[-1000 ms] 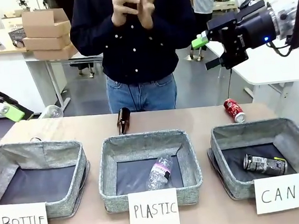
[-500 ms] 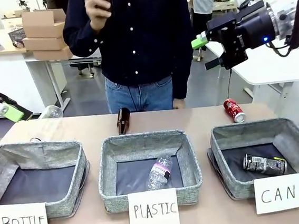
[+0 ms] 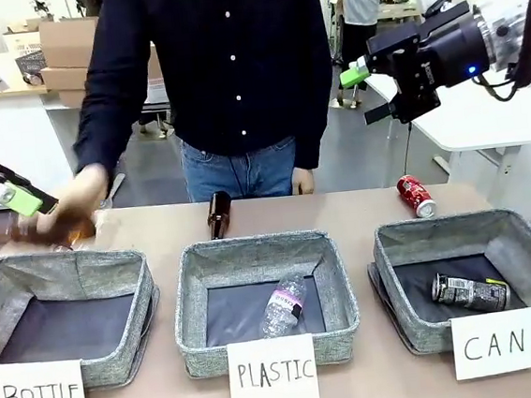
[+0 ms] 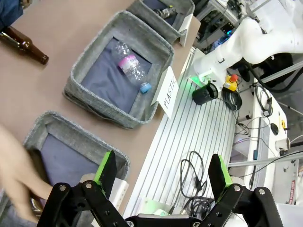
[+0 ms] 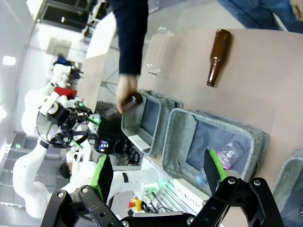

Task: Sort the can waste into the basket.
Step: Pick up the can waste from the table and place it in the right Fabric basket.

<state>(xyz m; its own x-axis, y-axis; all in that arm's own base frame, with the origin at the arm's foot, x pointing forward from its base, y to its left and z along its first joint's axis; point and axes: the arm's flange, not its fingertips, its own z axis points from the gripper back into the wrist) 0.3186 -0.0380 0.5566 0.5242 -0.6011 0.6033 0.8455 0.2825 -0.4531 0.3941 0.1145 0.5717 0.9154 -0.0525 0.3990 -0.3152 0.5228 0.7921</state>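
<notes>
Nearest us on the right stands the grey woven-fabric rectangular basket point(image 3: 442, 225), its white handwritten "CAN" card point(image 3: 494, 344) propped in front so the bin's purpose reads at a glance. The black-and-silver metal drink can point(image 3: 470, 293) lies on its side on the dark lining, so we judge half the sorting done. The middle grey basket point(image 3: 193, 328) holds a clear plastic bottle point(image 3: 283, 305), and the left grey basket point(image 3: 65, 263) sits by the counter's left end.

Just beyond the right basket's far rim, the red metal drink can with silver ends point(image 3: 416, 196) lies on the tan counter point(image 3: 342, 212), outside any bin. We take it as the next pick. A brown glass bottle point(image 3: 218, 214) lies behind the middle basket.

At far left the person's hand point(image 3: 76, 203), motion-blurred, reaches towards the left basket with what looks like another brown bottle point(image 5: 134, 100).

The left gripper point(image 4: 163, 168) hangs released and empty at the left edge. The right gripper point(image 3: 368, 93) is raised above the far right, jaws spread, holding nothing, well clear of the person's reach.
</notes>
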